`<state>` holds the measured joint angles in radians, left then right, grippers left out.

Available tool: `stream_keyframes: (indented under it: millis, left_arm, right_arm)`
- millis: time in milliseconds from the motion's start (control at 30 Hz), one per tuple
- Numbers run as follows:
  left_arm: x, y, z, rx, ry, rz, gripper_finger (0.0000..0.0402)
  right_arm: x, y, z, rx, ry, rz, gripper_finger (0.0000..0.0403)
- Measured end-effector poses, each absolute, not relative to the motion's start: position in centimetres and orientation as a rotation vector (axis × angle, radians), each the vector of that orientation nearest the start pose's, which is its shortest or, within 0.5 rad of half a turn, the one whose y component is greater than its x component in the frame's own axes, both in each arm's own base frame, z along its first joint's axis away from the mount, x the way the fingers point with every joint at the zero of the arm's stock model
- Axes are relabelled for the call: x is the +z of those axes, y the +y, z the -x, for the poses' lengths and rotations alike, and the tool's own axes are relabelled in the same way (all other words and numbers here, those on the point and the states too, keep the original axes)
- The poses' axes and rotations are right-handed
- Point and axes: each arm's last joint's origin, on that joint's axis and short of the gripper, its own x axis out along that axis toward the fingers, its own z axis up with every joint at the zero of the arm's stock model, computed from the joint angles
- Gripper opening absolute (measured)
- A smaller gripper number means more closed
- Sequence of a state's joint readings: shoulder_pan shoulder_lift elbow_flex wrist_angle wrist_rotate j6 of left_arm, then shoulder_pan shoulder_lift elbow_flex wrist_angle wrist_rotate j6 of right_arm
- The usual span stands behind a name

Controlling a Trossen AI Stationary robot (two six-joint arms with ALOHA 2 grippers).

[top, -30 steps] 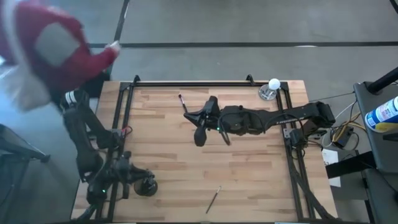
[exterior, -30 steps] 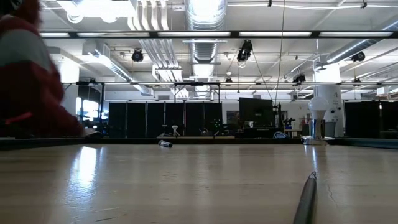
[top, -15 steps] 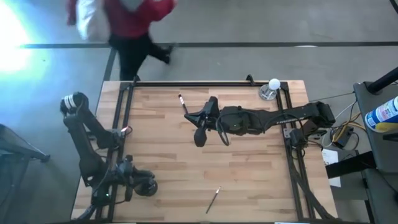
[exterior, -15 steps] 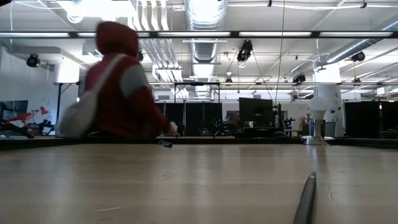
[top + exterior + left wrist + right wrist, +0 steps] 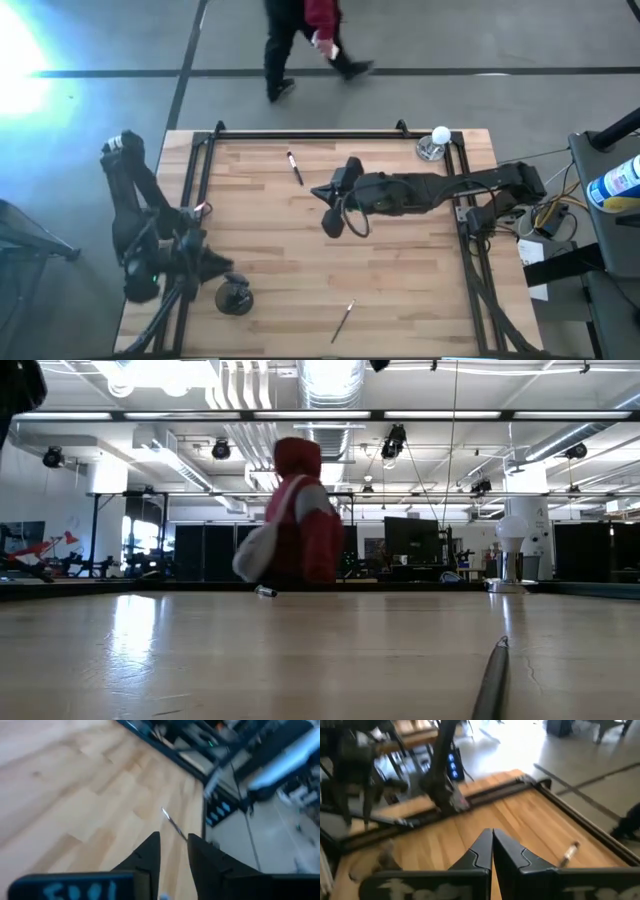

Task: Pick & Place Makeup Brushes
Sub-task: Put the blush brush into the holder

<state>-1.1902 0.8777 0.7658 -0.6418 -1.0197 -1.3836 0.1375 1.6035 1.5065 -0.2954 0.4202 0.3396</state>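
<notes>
Right gripper (image 5: 492, 845) over mid-table, fingers pressed together, empty, makeup brush (image 5: 569, 852) just beyond it, left gripper (image 5: 173, 851) narrowly parted, second brush (image 5: 172, 823) ahead.

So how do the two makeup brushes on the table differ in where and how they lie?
The far brush lies near the table's back edge, just left of the right gripper; the near brush lies by the front edge, far from both grippers. The far brush shows a dark handle with a pale tip, while the near brush looks thin and silvery. They slant opposite ways. Both lie flat on the wooden table, untouched.
</notes>
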Motion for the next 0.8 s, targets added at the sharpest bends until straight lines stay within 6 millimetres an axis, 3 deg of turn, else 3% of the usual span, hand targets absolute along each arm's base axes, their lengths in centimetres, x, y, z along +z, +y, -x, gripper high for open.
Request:
stream_keyframes:
  millis: [267, 433, 633, 800]
  left_arm:
    - [29.8, -8.6, -10.9, 0.299, 0.283, 0.690, 0.0009]
    - [29.6, -4.4, -13.9, 0.470, 0.327, 0.729, 0.0001]
    - [29.1, 3.2, -17.6, 0.579, 0.341, 0.822, 0.0000]
    - [27.2, 10.5, -19.8, 0.632, 0.301, 0.956, 0.0000]
  right_arm:
    - [32.8, 3.7, -35.2, -0.379, 0.435, -0.267, 0.0008]
    - [30.8, 3.8, -33.9, -0.423, 0.465, -0.317, 0.0008]
    - [30.4, 3.8, -31.0, -0.459, 0.431, -0.326, 0.0008]
    - [30.6, 3.2, -28.1, -0.491, 0.366, -0.374, 0.0008]
